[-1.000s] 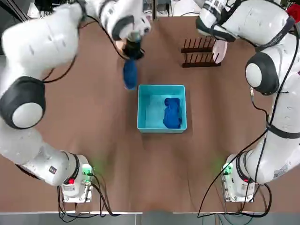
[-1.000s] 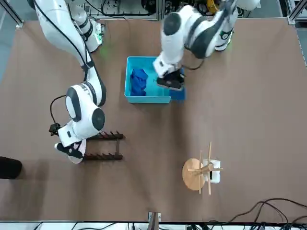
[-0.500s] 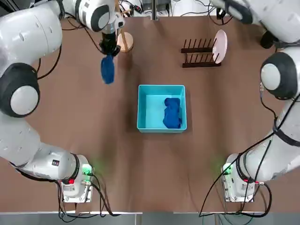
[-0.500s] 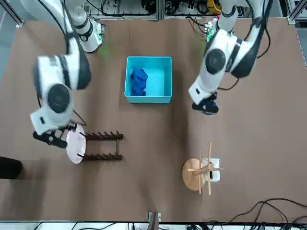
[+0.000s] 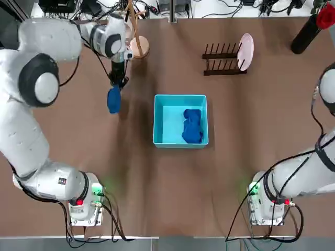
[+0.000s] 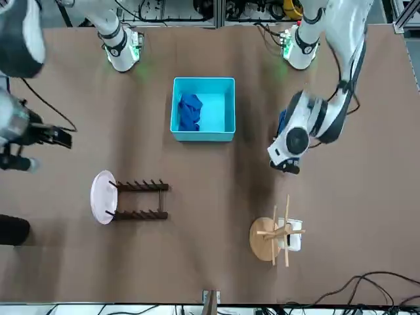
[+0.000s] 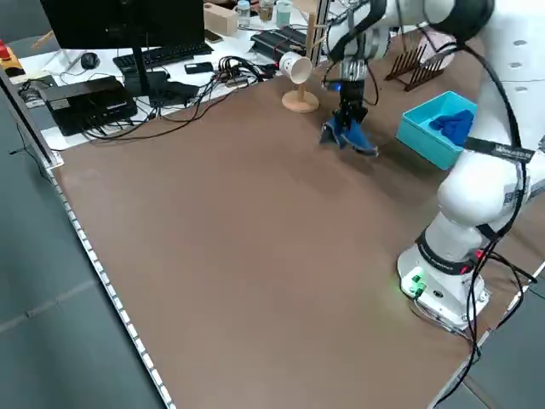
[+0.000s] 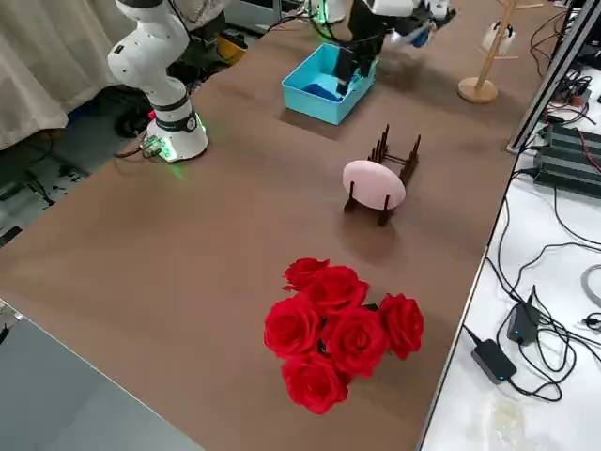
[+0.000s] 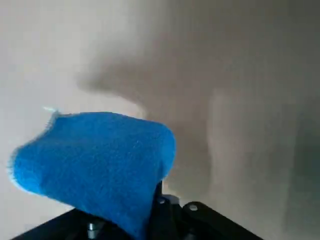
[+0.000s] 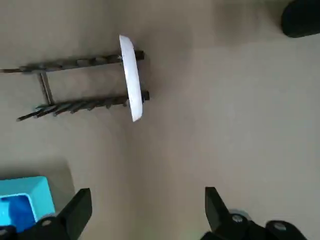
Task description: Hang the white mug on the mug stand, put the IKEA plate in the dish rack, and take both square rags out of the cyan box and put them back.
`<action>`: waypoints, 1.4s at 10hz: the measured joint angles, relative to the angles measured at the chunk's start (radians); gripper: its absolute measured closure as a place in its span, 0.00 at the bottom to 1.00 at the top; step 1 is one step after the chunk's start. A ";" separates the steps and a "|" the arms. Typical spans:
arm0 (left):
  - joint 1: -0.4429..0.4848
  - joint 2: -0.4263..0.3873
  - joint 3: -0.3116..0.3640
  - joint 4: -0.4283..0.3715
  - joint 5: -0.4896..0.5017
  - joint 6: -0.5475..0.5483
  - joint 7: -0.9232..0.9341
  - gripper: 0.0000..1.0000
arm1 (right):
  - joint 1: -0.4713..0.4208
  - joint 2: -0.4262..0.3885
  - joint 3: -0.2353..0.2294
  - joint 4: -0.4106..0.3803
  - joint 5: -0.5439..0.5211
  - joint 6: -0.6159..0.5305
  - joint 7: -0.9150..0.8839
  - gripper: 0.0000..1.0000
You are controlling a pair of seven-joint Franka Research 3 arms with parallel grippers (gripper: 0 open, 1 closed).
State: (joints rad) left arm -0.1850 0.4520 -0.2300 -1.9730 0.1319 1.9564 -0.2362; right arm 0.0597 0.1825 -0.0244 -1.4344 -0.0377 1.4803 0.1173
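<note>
Brown worktop (image 5: 172, 198) has been left bare around the cyan box (image 5: 180, 145), presumably so that cloth can be set down beside it without fouling anything. One square rag (image 5: 113, 99) is pinched in the left claw (image 5: 118, 84), out beyond the box on the robot's left and near the mug stand (image 6: 260, 244). It is gripped by one part only, so the rest is left loose; a soft, folding hang is to be expected, and the cloth could be laid down crumpled. The other rag (image 5: 192, 126) lies bunched inside the box, so that both being out at once has not been achieved.

The right claw (image 10: 148, 195) is spread with nothing between its fingers, on the robot's right beyond the dish rack (image 5: 225, 72). It is perhaps kept clear so that the box can be reached next. By its pegs, the IKEA plate (image 6: 104, 197) is held on edge at the rack's outer end. The white mug (image 6: 294, 235) is hung on a peg of the stand, off the worktop. Only the rag work seems left, with both rags finally to be returned to the box.
</note>
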 joint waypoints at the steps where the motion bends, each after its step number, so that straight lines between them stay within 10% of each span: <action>1: -0.001 0.034 0.003 -0.001 0.000 0.005 0.000 0.93 | -0.003 -0.024 0.002 -0.021 0.027 -0.008 -0.028 0.00; 6: -0.003 0.068 0.134 -0.055 0.021 0.003 0.001 0.93 | 0.174 -0.043 0.035 -0.164 0.261 0.044 -0.006 0.00; 14: 0.012 0.107 0.560 -0.058 0.165 0.065 0.390 0.93 | 0.663 -0.141 0.043 -0.760 0.292 0.732 0.516 0.01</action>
State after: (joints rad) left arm -0.1729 0.5586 0.3296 -2.0309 0.2973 2.0218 0.1539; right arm 0.7227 0.0412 0.0190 -2.1940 0.2543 2.2125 0.6330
